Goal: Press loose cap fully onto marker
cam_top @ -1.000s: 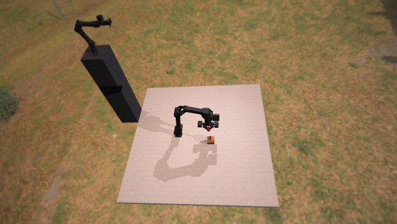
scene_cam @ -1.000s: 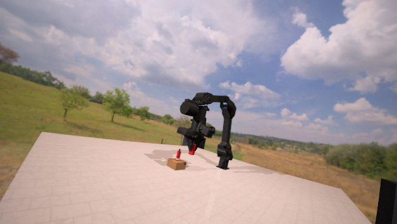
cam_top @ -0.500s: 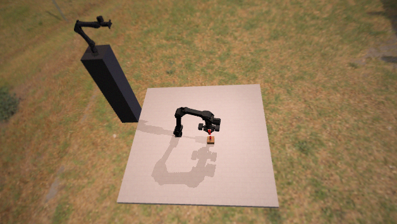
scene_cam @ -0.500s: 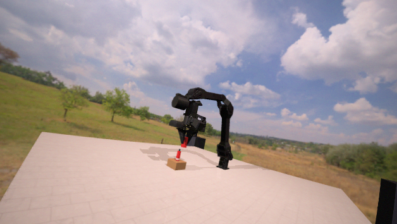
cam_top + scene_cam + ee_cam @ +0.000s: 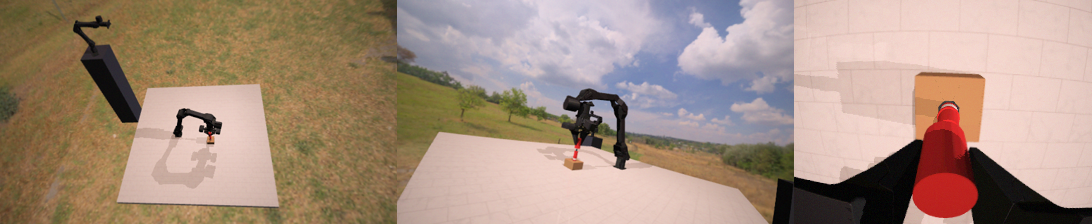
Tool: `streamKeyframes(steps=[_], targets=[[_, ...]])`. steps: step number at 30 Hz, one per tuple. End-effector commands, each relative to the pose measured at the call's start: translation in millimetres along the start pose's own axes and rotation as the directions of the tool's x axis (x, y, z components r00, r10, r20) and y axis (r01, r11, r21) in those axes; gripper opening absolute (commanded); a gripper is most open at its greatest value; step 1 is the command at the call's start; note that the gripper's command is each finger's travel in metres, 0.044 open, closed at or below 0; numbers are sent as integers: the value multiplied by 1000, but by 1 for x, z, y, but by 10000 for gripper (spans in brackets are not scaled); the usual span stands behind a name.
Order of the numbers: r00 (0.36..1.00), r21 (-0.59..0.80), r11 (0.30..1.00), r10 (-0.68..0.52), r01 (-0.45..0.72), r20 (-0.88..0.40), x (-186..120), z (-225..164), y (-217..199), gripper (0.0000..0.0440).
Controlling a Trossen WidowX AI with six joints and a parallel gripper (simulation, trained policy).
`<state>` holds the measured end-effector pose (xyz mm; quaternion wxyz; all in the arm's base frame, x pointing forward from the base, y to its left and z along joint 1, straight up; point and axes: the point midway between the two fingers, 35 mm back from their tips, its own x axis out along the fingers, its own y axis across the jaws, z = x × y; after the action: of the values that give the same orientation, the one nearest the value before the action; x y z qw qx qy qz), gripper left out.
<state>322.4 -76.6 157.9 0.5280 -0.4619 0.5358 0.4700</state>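
The wooden holder block (image 5: pixel 210 142) (image 5: pixel 573 164) (image 5: pixel 969 100) sits on the table. The red marker (image 5: pixel 575 155) (image 5: pixel 948 116) stands upright in it. My gripper (image 5: pixel 578 141) (image 5: pixel 945 150) is shut on the red cap (image 5: pixel 210 134) (image 5: pixel 577 145) (image 5: pixel 945 167) and holds it off the table, above the marker. In the exterior view a short dark stretch of the marker's tip shows between the cap's lower end and the red marker body. In the wrist view the cap covers the marker's top, so I cannot tell whether the tip is inside the cap.
The pale tiled table (image 5: pixel 240 171) (image 5: pixel 501 190) carries the arm's base (image 5: pixel 177 131) (image 5: pixel 621 156), a short way from the block. A tall dark pillar (image 5: pixel 110 85) with a second arm (image 5: pixel 85 24) stands beside the table's far left corner in the top view.
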Motion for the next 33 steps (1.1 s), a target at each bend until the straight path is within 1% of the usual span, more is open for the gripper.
streamKeyframes(steps=[1, 6, 21, 33], targets=[[1000, -8, 1000, 23, -23, 11, 9, 1, -2, 41], [999, -15, 999, 43, -42, 17, 18, 1, -1, 38], [995, -69, 993, 94, -91, 42, 58, 2, 3, 36], [995, -98, 991, 97, -93, 40, 66, 3, 3, 49]])
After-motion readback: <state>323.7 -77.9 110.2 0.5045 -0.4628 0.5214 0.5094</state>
